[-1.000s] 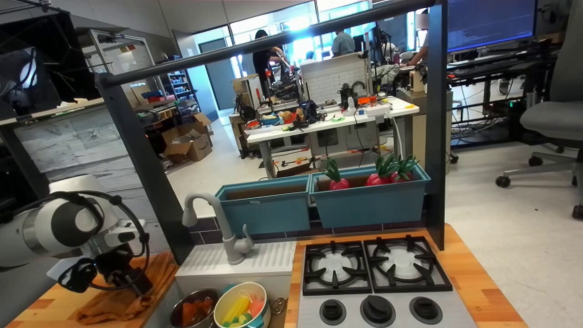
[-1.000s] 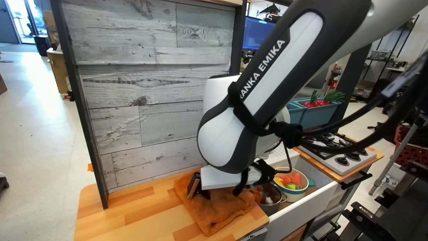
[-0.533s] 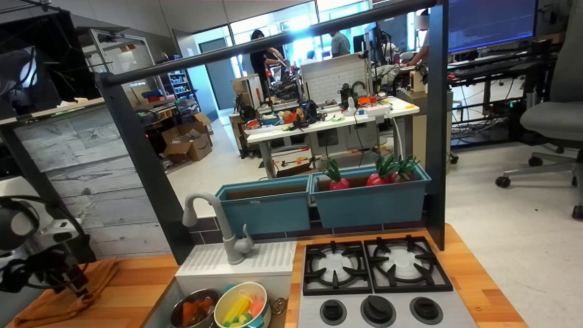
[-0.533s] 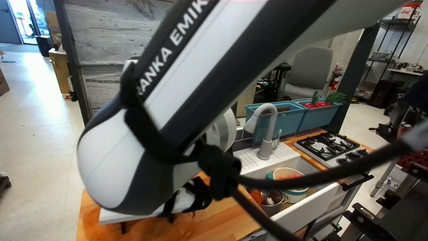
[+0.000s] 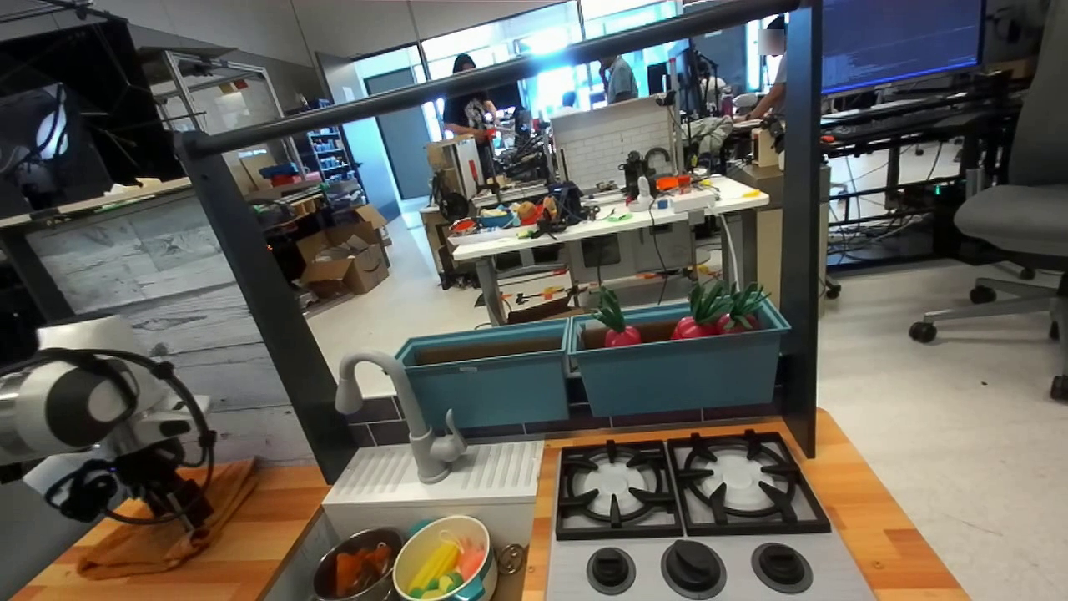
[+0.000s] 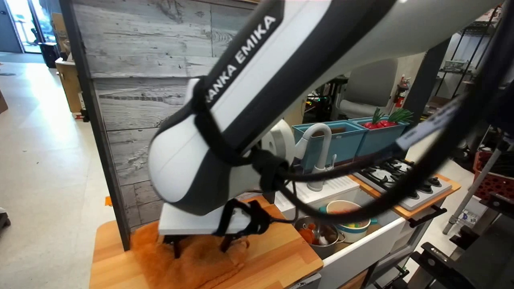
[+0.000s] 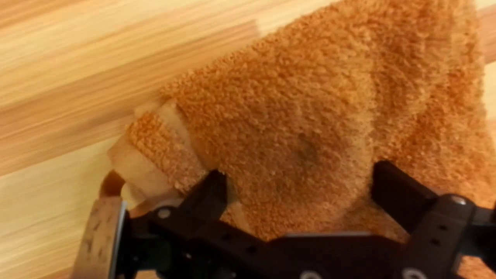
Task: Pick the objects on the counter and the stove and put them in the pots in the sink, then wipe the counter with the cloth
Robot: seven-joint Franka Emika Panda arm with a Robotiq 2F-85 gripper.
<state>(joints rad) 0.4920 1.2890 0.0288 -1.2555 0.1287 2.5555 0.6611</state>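
Note:
The orange cloth [image 7: 302, 97] lies rumpled on the wooden counter [image 7: 58, 58], one corner folded over. Against it my gripper [image 7: 301, 170] stands open, fingertips wide apart, with cloth spread beneath and between them but not pinched. In an exterior view the cloth [image 6: 192, 261] is partly hidden under the arm. The grey pot [image 6: 324, 252] and the cream pot [image 6: 355, 237] stand side by side in the sink [image 6: 365, 251]. Orange-red toys [image 5: 363, 568] lie in the grey pot; a yellow toy [image 5: 435, 568], with pink and green ones, lies in the cream pot.
To the right of the sink is the stove [image 5: 649, 580]. A grey faucet [image 5: 402, 409] rises behind the basin, and teal troughs [image 5: 484, 392] stand at the back, one holding radishes. A dark post [image 5: 259, 309] and plank panel [image 6: 140, 152] border the counter.
Seen in an exterior view with the sink at centre, gripper and cloth slid left away from the sink together, then came partway back right. The gripper stayed open; the pots did not move.

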